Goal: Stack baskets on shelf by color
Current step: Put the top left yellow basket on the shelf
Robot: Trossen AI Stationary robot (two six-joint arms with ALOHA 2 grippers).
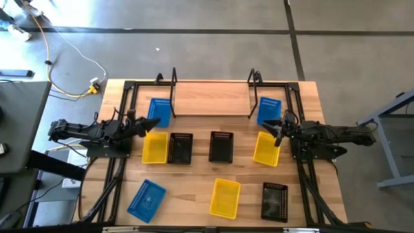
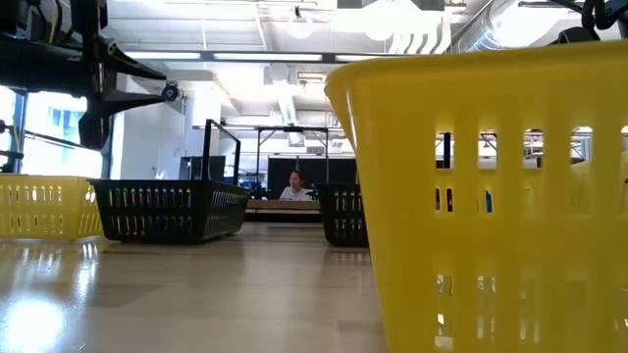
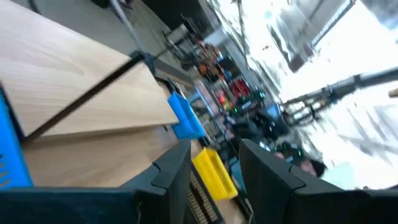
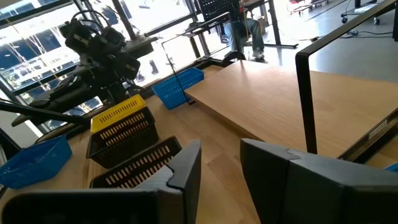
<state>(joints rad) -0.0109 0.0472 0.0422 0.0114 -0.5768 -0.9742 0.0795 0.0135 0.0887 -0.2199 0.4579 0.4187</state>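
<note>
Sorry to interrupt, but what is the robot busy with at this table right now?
It is sorting baskets by color onto the shelf, which holds none yet. The left claw hovers open beside a blue basket, and the right claw hovers open above a yellow basket. Neither holds anything.

No readable text, label, brand, number or sign anywhere: none on the baskets, none on the shelf, none on the arms, none in the room behind.
</note>
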